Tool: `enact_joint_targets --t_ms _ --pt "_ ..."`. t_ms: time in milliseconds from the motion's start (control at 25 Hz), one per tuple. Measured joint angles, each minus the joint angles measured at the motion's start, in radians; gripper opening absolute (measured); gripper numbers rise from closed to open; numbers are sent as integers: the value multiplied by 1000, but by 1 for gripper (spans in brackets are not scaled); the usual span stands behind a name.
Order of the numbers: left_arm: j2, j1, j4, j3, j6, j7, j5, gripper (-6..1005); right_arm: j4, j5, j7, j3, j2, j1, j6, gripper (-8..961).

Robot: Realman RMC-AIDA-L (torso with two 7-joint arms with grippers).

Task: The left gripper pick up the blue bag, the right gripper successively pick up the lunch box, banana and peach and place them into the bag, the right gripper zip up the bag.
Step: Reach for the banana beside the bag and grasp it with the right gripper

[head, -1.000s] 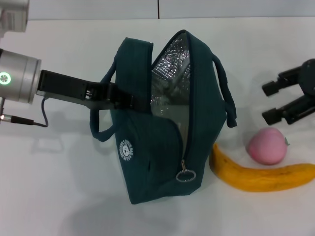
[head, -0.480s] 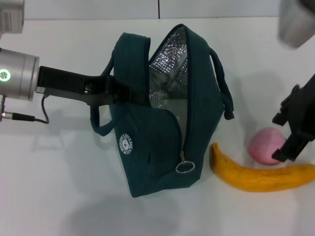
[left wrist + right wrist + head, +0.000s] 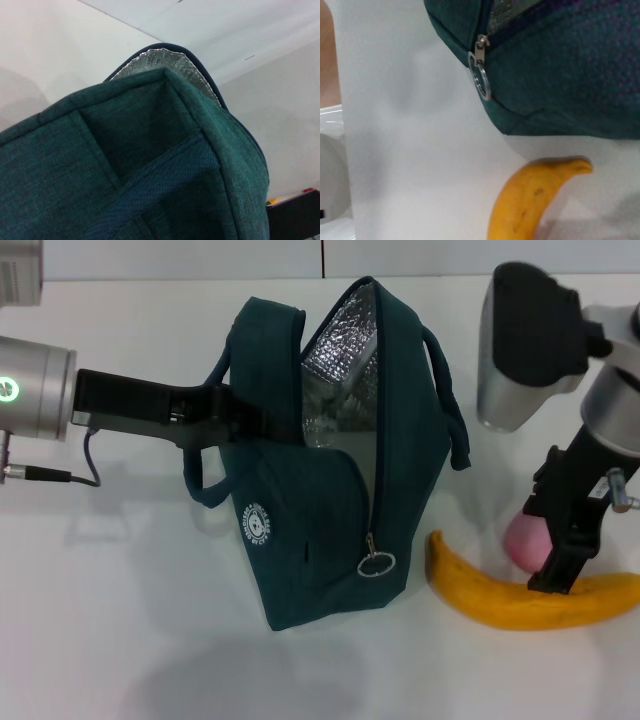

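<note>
The blue bag [image 3: 320,500] stands open on the white table, its silver lining [image 3: 335,350] showing. My left gripper [image 3: 255,428] is shut on the bag's left side and holds it up; the left wrist view is filled with bag fabric [image 3: 150,165]. The banana [image 3: 500,598] lies right of the bag, with the pink peach [image 3: 520,540] just behind it. My right gripper [image 3: 542,545] is open and hangs over the peach and banana, partly hiding the peach. The right wrist view shows the banana [image 3: 525,200] and the bag's zipper ring [image 3: 481,82]. The lunch box is not in view.
The zipper ring [image 3: 377,564] hangs at the bag's near end. A bag strap [image 3: 452,410] loops on the right side, toward the right arm. Bare white table [image 3: 130,620] lies in front and to the left.
My right arm has swung in from the right edge and come down over the peach and banana. The bag has shifted slightly in the left gripper.
</note>
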Motion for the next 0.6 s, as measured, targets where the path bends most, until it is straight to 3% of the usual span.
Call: enact_joint_targets --t_ms 600 --pt "-4 -2 0 0 -4 5 0 56 114 96 3 -120 0 19 102 883"
